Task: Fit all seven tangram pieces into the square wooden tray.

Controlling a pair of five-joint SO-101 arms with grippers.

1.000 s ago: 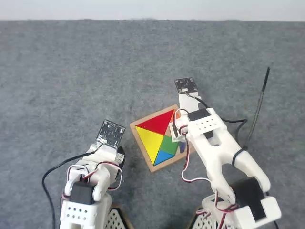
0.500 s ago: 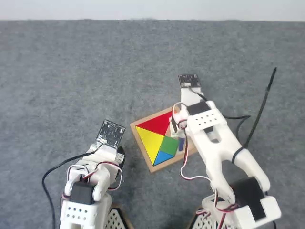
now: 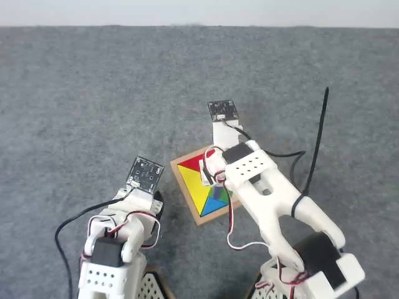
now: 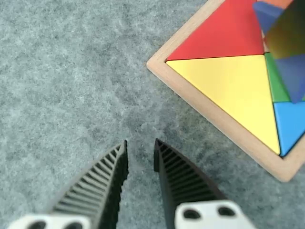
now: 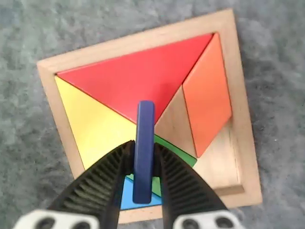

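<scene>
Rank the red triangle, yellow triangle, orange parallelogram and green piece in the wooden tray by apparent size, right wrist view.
1. Red triangle
2. Orange parallelogram and yellow triangle: about alike, unranked; the right gripper, shut on a dark blue piece, hides part of the yellow.
3. Green piece, a sliver showing.
</scene>
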